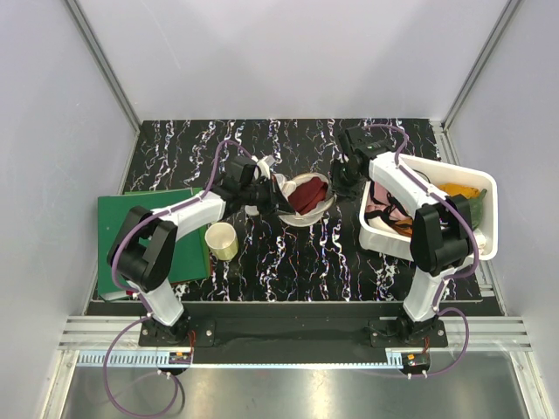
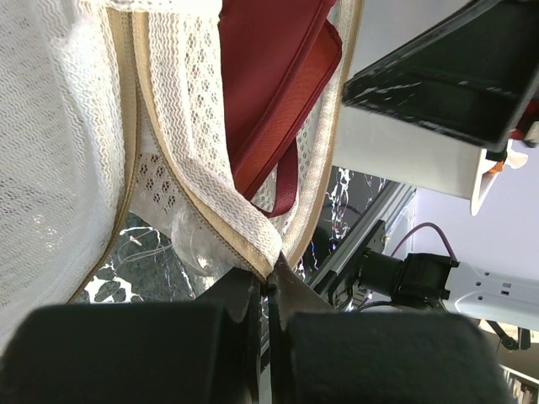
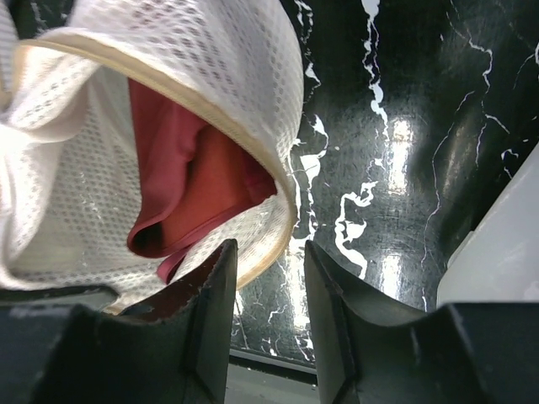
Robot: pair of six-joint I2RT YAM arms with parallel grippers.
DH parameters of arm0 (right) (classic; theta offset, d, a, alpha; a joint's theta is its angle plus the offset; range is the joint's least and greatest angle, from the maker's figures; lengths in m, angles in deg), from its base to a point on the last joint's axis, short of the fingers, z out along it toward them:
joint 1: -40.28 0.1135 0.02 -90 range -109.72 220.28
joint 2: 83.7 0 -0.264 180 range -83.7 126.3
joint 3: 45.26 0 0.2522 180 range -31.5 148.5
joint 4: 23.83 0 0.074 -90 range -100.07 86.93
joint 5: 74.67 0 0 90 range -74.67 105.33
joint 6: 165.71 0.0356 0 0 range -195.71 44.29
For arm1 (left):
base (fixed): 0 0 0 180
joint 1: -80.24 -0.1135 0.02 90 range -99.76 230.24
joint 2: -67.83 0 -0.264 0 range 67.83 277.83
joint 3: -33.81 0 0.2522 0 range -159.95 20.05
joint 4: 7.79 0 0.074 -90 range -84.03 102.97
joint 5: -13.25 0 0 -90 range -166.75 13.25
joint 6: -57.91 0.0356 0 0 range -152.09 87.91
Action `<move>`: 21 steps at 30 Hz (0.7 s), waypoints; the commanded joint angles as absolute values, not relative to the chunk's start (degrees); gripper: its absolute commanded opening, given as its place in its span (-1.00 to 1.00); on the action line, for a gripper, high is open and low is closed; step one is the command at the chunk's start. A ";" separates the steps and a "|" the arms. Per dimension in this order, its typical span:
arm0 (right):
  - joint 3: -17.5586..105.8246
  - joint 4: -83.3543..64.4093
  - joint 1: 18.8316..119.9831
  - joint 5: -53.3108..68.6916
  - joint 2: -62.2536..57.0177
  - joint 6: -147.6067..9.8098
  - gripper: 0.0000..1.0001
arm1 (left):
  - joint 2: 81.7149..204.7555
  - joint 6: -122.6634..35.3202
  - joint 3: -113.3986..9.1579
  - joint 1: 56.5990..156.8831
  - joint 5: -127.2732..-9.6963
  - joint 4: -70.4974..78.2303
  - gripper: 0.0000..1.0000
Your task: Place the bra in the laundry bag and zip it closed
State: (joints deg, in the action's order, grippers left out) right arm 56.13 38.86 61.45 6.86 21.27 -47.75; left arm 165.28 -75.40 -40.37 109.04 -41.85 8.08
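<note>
The round cream-white mesh laundry bag (image 1: 320, 209) is near the middle of the black table with white marble lines (image 1: 288, 262), and its mouth stands open. The dark red soft fabric bra (image 3: 194, 177) is inside the bag and shows through the opening. The left gripper (image 2: 269, 295) is closed tight on the beige zipper edge of the bag. The right gripper (image 3: 268, 278) has its two jaws apart and holds nothing; the bag's rim is just at the gap between them.
</note>
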 commanded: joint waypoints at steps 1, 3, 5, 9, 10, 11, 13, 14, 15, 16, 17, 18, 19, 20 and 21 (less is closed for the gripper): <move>54.28 34.77 61.55 7.68 20.19 -46.62 -0.13 | 163.10 -74.37 -42.88 109.16 -42.29 7.47 -1.00; 54.19 33.97 61.64 7.51 21.24 -46.97 -0.20 | 163.01 -74.10 -42.79 109.16 -42.03 7.55 -1.00; 53.67 32.21 61.55 6.90 21.85 -46.71 -0.43 | 162.32 -73.14 -42.79 109.16 -42.03 7.81 -1.00; 52.87 30.63 61.55 6.54 21.51 -46.10 -1.00 | 158.54 -67.44 -44.19 110.55 -47.54 12.45 -0.67; 52.61 30.36 61.55 6.89 21.16 -46.09 -1.00 | 156.36 -65.51 -46.20 111.43 -53.92 16.65 -0.53; 52.44 30.45 61.55 7.07 20.37 -46.09 -1.00 | 155.47 -62.71 -47.18 112.92 -56.59 18.17 -0.42; 52.17 30.36 61.55 7.42 19.75 -46.36 -1.00 | 155.10 -61.89 -49.98 113.64 -58.90 19.15 -0.21; 52.08 30.36 61.64 7.51 19.31 -46.53 -1.00 | 155.89 -62.23 -51.13 113.73 -58.30 19.24 -0.19; 52.00 30.36 61.55 7.60 19.14 -46.62 -1.00 | 156.77 -62.41 -52.53 113.73 -57.94 19.50 -0.17; 51.91 30.36 61.64 7.51 18.87 -46.62 -1.00 | 159.04 -62.76 -55.25 113.81 -57.15 19.85 -0.20; 51.91 30.36 61.55 7.51 18.52 -46.62 -1.00 | 160.36 -63.11 -56.67 114.08 -56.62 20.03 -0.24; 51.91 30.36 61.55 7.51 18.34 -46.53 -1.00 | 161.94 -63.29 -58.07 114.17 -56.10 20.21 -0.30; 52.08 30.45 61.55 7.42 18.34 -46.53 -1.00 | 165.09 -63.55 -60.78 114.34 -55.31 20.99 -0.47; 52.17 30.36 61.55 7.33 18.17 -46.45 -1.00 | 166.78 -63.99 -62.20 114.52 -54.87 21.35 -0.54; 52.34 30.36 61.55 7.16 17.99 -46.36 -1.00 | 168.27 -64.43 -64.22 114.69 -54.25 21.61 -0.59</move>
